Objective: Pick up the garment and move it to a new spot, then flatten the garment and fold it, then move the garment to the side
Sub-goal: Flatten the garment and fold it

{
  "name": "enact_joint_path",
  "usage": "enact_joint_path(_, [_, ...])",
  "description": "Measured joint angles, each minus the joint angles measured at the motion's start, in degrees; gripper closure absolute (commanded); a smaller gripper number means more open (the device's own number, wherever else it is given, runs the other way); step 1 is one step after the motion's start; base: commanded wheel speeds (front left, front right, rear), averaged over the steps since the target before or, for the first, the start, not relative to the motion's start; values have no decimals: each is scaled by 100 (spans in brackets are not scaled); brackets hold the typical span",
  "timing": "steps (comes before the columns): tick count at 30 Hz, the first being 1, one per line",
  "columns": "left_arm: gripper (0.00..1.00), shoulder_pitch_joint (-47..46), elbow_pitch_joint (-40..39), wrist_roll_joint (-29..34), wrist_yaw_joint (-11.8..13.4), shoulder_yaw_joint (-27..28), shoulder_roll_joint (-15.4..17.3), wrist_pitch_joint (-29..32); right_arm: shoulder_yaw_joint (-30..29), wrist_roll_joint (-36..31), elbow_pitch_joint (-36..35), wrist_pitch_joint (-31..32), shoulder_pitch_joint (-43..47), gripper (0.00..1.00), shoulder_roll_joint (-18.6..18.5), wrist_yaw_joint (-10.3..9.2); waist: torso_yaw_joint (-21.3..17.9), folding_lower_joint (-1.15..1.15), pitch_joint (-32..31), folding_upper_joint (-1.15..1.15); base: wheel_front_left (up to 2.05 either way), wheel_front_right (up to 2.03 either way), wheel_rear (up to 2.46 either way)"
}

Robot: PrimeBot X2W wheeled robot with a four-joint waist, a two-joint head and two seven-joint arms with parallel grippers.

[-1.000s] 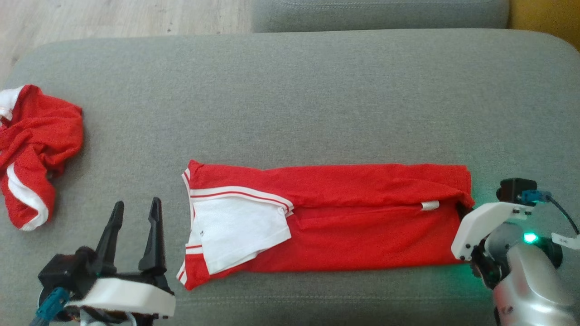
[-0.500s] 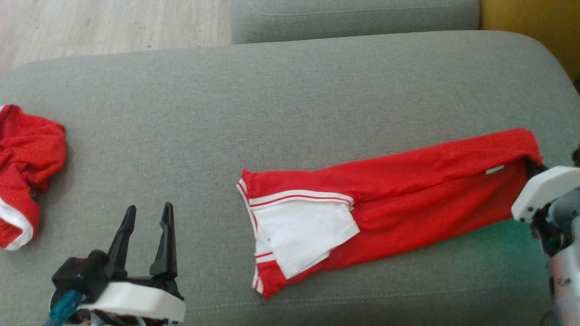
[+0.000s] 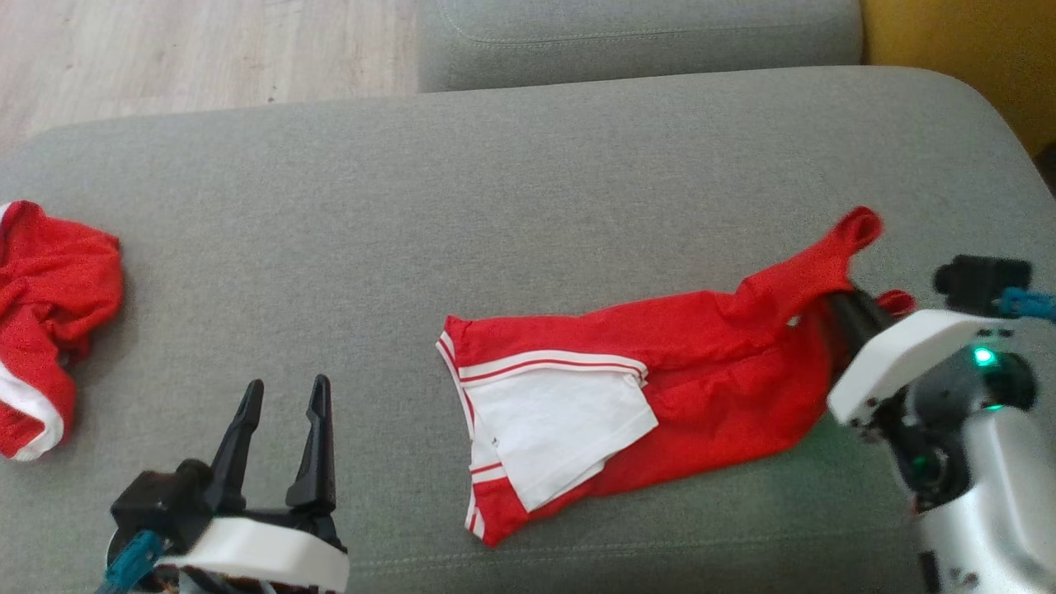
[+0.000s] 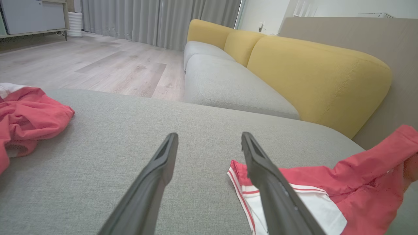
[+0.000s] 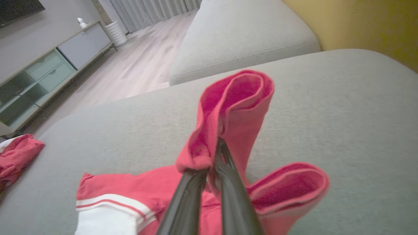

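The garment (image 3: 701, 371), red with white sleeve and stripes, lies folded into a long band on the grey cushion (image 3: 495, 206). Its right end is lifted off the cushion, pinched by my right gripper (image 3: 837, 309), which is shut on the cloth. In the right wrist view the red fabric (image 5: 228, 111) bunches and curls over the closed fingertips of the right gripper (image 5: 217, 147). My left gripper (image 3: 280, 396) stands open at the lower left, apart from the garment's white-trimmed end (image 4: 241, 182), with nothing between the fingers of the left gripper (image 4: 209, 140).
A second red and white garment (image 3: 41, 313) lies crumpled at the cushion's left edge. A grey seat (image 3: 635, 33) and yellow backrest (image 4: 313, 75) stand beyond. Wooden floor (image 3: 165, 49) shows at the upper left.
My right gripper has raised the garment's right end and drawn it leftward, so the band bunches and slants. The head camera has shifted. The left gripper stays open.
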Motion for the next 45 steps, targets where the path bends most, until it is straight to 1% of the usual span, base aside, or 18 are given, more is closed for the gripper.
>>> enact_joint_path(2, [0,-7,1,0,-2,-7,-3,-1,145,100,-319,99,146,100,119,-1,43,0,-3,0,0,0,0])
enact_joint_path(5, [0,-10,1,0,-4,-14,-2,0,471,253,-619,181,297,100,323,-1,127,0,3,0,0,0,0])
enact_joint_path(8, [0,-21,0,0,-7,-27,0,2,781,391,-666,170,399,100,494,-1,233,0,13,0,0,0,0])
enact_joint_path(11, [0,-44,-2,9,-9,-37,11,8,1117,525,-537,18,409,100,530,-1,350,0,26,0,0,0,0])
enact_joint_path(14, [0,-98,-14,40,-46,-92,11,52,1559,910,-230,-272,405,100,531,-1,493,0,36,0,0,0,0])
enact_joint_path(15, [0,-157,-24,41,-51,-140,4,54,1875,1144,51,-495,367,100,532,-1,588,0,41,0,0,0,0])
enact_joint_path(18, [0,-245,-23,42,-94,-193,-18,62,2309,1488,520,-812,227,100,533,-1,741,0,57,0,0,0,0])
enact_joint_path(26, [0,-482,57,100,-203,-401,-158,109,3240,2421,1773,-1660,-693,100,528,-1,1165,0,100,0,0,0,0])
enact_joint_path(30, [0,-560,119,141,-253,-485,-226,109,3671,2799,2459,-1937,-1074,100,527,-1,1343,1,117,0,0,0,0])
enact_joint_path(31, [0,-560,119,141,-253,-485,-226,109,3671,2799,2459,-1937,-1074,100,527,-1,1343,1,117,0,0,0,0])
enact_joint_path(35, [0,-562,169,141,-254,-506,-258,101,4136,3115,2969,-2109,-1269,100,527,-1,1419,1,133,0,0,0,0])
enact_joint_path(38, [0,-563,200,141,-252,-505,-266,94,4484,3338,3140,-2201,-1324,100,526,-1,1396,0,132,0,0,0,0])
enact_joint_path(40, [0,-563,221,141,-250,-501,-266,85,4690,3435,3211,-2321,-1353,56,526,-1,1347,0,127,0,0,0,0])
enact_joint_path(41, [0,-563,227,140,-250,-501,-266,62,4774,3481,3227,-2379,-1375,6,526,-1,1319,1,122,0,0,0,0])
enact_joint_path(42, [0,-563,229,140,-250,-501,-267,51,4854,3542,3223,-2446,-1410,0,525,-1,1289,0,116,0,0,0,0])
enact_joint_path(45, [0,-563,244,138,-252,-503,-268,51,5136,3704,3099,-2604,-1525,0,521,-1,1187,0,84,0,0,0,0])
